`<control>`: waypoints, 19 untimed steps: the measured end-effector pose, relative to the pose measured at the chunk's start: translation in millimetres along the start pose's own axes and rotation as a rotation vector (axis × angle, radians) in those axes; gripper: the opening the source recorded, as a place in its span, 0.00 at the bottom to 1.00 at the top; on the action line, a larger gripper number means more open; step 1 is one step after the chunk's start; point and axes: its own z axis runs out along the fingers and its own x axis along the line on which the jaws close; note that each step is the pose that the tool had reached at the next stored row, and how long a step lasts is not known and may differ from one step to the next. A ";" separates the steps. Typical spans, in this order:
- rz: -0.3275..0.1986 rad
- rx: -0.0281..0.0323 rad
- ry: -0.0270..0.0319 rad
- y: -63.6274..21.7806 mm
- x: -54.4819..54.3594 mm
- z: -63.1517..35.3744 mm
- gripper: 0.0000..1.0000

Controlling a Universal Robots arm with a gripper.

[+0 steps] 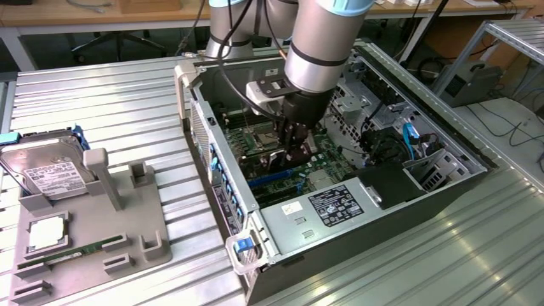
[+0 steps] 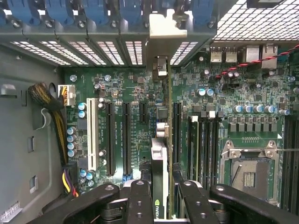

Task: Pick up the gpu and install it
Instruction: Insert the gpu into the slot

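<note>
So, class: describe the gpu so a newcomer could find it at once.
Start at the open computer case lying on the metal table. The arm reaches inside, and the gripper is shut on the gpu, held edge-on over the green motherboard. Unlike the fixed slots beside it, it carries a silver end bracket.

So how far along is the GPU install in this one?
Pickup looks done: the gpu is clamped edge-on between the fingers, inside the open case, with its bracket up at the rear slot openings. In hand: holding it still over the motherboard. Whether it's fully seated can't be told.
</note>
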 end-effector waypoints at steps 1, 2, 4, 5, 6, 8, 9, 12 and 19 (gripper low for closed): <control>0.000 0.0000 -0.0001 0.7 0.0 0.3 0.27; 0.000 0.0001 -0.0002 1.4 0.0 0.5 0.27; 0.001 0.0000 -0.0001 2.8 0.0 0.7 0.27; 0.001 0.0001 -0.0003 3.7 -0.1 0.8 0.27; 0.001 0.0001 -0.0002 4.3 -0.1 0.9 0.27; 0.002 0.0001 -0.0003 4.8 0.0 1.9 0.27; 0.002 0.0001 -0.0002 4.9 0.0 3.2 0.27; 0.003 0.0001 -0.0002 5.3 -0.1 4.7 0.27; 0.004 0.0001 -0.0002 6.8 -0.2 6.2 0.27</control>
